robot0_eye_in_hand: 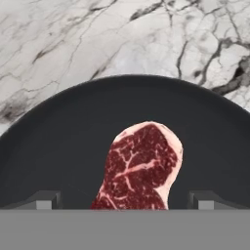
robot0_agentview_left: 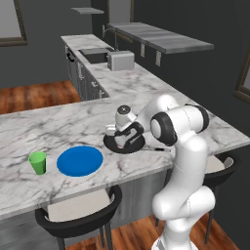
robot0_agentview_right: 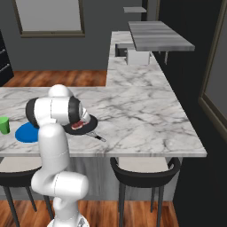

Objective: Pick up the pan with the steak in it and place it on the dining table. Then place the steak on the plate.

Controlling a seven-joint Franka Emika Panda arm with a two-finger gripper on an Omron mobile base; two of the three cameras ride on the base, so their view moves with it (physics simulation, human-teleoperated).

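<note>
black pan (robot0_eye_in_hand: 58, 141) sits on the marble dining table (robot0_agentview_left: 29, 127), steak (robot0_eye_in_hand: 139, 168) at six o'clock in it, apparently between the spread gripper (robot0_eye_in_hand: 124, 200) tips; pinch centred, then lift level toward the blue plate (robot0_agentview_left: 79, 161).

Layout: pan (robot0_agentview_left: 123, 145) and plate (robot0_agentview_left: 80, 160) on the dining table (robot0_agentview_left: 58, 128)

The steak (robot0_eye_in_hand: 139, 168) lies in the pan. In the left base view the plate sits just left of the pan, and the cup (robot0_agentview_left: 37, 162) stands left of the plate. The gripper (robot0_eye_in_hand: 125, 200) hangs over the steak.
</note>
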